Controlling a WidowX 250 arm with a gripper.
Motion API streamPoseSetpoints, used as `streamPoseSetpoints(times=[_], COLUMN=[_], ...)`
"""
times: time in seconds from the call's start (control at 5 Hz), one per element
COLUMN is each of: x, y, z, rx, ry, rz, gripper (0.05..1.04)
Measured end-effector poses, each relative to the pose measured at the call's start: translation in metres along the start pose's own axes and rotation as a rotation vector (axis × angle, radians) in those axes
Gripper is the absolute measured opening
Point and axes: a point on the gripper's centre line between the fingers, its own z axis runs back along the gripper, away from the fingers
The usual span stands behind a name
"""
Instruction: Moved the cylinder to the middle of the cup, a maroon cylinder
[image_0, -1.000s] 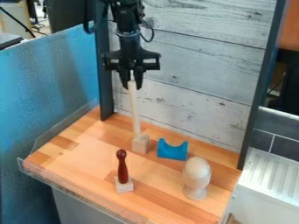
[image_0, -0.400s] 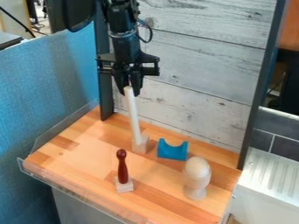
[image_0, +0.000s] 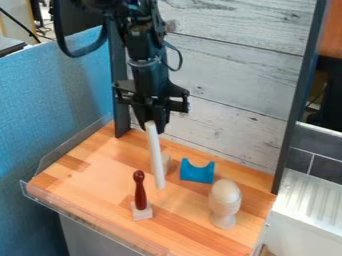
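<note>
White and slender, a rod (image_0: 155, 156) is pinched near its top by the gripper (image_0: 152, 125). Below the gripper, nearer the camera, the maroon cylinder (image_0: 139, 192) is seated upright on a small block (image_0: 142, 212). Gripped so high, the rod might be swivelled on contact and the cylinder toppled. Above the gripper, the arm (image_0: 147, 72) is angled steeply downward.

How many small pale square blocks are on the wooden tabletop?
2. One block is partly hidden behind the white rod; the other block is at the foot of the maroon pin.
</note>
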Motion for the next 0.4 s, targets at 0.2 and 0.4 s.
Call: streamPoseSetpoints(times=[0.2, 0.4], x=[-0.0064, -0.0125], y=[-0.0086, -0.0166], z=[-0.0071, -0.0156], rx=[0.022, 0.063], ry=[0.01, 0.012], rz=[-0.027, -0.055], gripper=[0.227, 0.227])
